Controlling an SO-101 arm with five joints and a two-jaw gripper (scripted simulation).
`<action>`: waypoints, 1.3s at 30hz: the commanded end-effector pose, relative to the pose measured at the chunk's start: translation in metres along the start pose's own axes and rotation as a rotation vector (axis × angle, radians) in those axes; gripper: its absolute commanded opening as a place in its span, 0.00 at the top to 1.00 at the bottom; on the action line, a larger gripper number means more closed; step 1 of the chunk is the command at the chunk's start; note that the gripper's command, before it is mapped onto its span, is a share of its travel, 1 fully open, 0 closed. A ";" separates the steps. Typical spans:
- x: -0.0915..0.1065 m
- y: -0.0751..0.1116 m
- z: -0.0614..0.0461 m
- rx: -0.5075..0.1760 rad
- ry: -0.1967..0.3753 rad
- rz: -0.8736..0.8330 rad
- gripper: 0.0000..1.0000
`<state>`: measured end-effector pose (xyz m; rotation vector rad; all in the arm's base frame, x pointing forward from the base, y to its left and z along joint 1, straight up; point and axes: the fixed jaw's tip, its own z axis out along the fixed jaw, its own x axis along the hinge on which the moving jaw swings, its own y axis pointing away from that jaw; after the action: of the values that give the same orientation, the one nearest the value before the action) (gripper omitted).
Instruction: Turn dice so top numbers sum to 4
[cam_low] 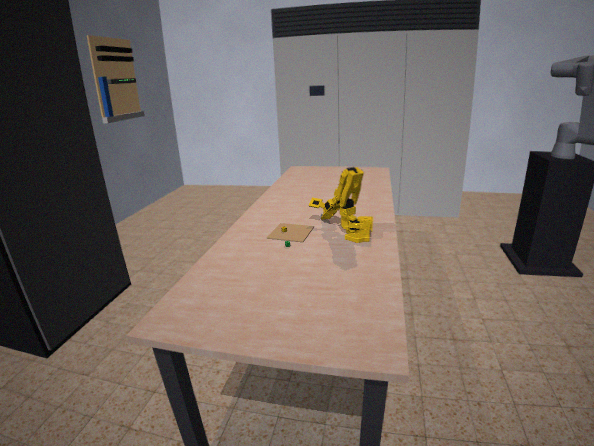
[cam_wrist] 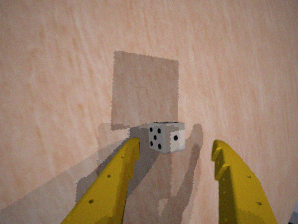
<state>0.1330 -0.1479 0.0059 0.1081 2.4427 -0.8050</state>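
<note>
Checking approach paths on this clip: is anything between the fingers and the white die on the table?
Nothing visible. In the wrist view the white die sits on bare table, just ahead of the open gripper and in line with the gap between its fingers, touching neither.

Arm [cam_low: 348,192] folded low, pincer [cam_wrist: 175,162] part-open, gripping nothing.

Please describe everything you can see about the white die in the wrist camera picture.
The white die is a small pale cube with rounded edges and black pips. It lies on the bare wooden table, not on the mat. One side face toward the camera shows five pips, and the top face shows one. It sits ahead of the open gripper, between the lines of the two yellow fingers, and neither finger touches it.
</note>
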 end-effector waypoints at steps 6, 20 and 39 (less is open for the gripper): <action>0.002 0.000 0.001 -0.220 0.100 -0.208 0.75; 0.002 0.000 0.001 -0.307 0.158 -0.334 0.75; 0.001 -0.001 0.002 -0.466 0.236 -0.501 0.79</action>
<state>0.1324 -0.1489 0.0060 -0.3954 2.7419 -0.6573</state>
